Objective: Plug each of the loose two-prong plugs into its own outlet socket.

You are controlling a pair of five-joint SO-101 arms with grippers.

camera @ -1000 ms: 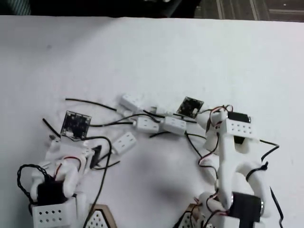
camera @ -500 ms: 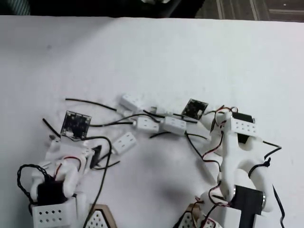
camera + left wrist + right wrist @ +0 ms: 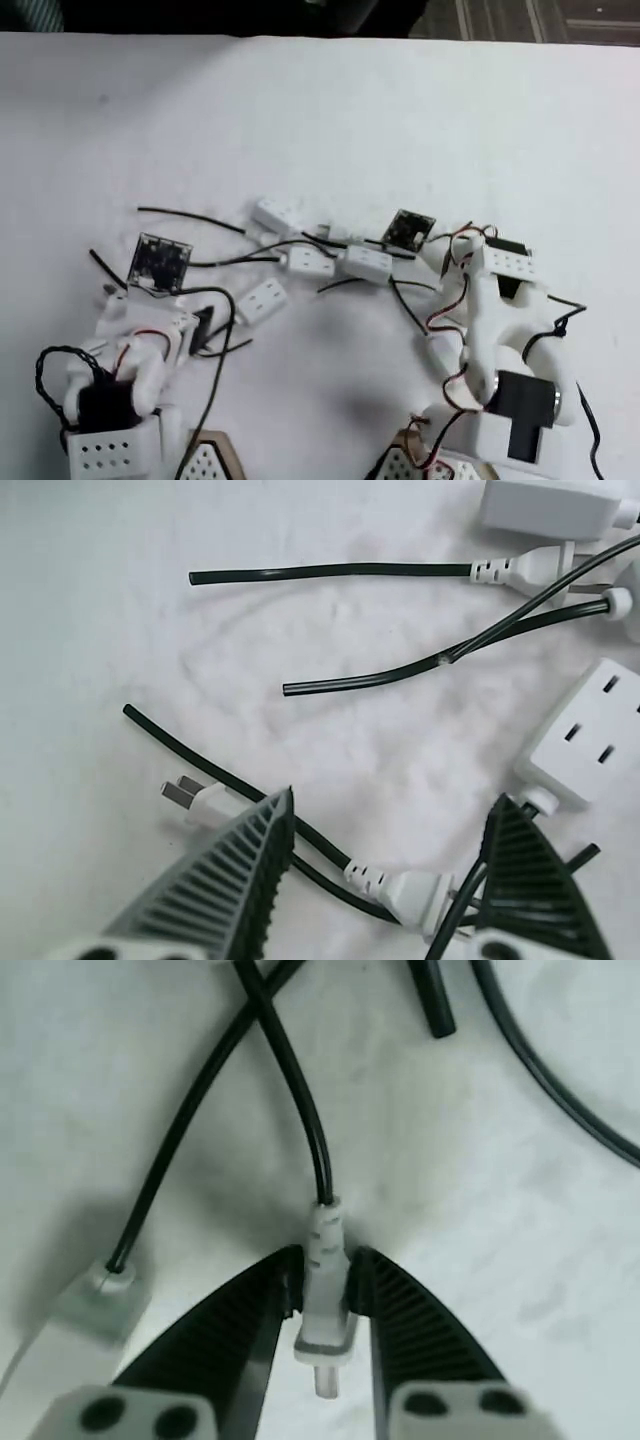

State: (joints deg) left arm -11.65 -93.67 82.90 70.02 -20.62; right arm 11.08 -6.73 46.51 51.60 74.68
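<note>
The right arm [image 3: 490,330] has its jaws clamped on a small white plastic plug [image 3: 324,1305] at the end of a thin black cord [image 3: 300,1110]. The plug is low over the white table [image 3: 320,120], at the right end of the pile of cords. So I think the grabbing step is done for this plug, and the plugging-in step comes next. The arm will need to carry the plug to a free white plastic socket block [image 3: 367,262], turn it so the prongs face the slots, and push it straight in. Another black cord crosses under this one some way from the jaws, so it may pull or tangle when the plug is carried. The left arm [image 3: 125,370] sits at the near left of the table with its jaws apart and holding nothing. Under them lies another white plug with two flat metal prongs [image 3: 200,800], and one more white plug [image 3: 410,895] lies between the jaws. A white socket block with dark slots [image 3: 590,730] lies near, off to one side. Loose cord ends [image 3: 330,572] lie around it too.
</note>
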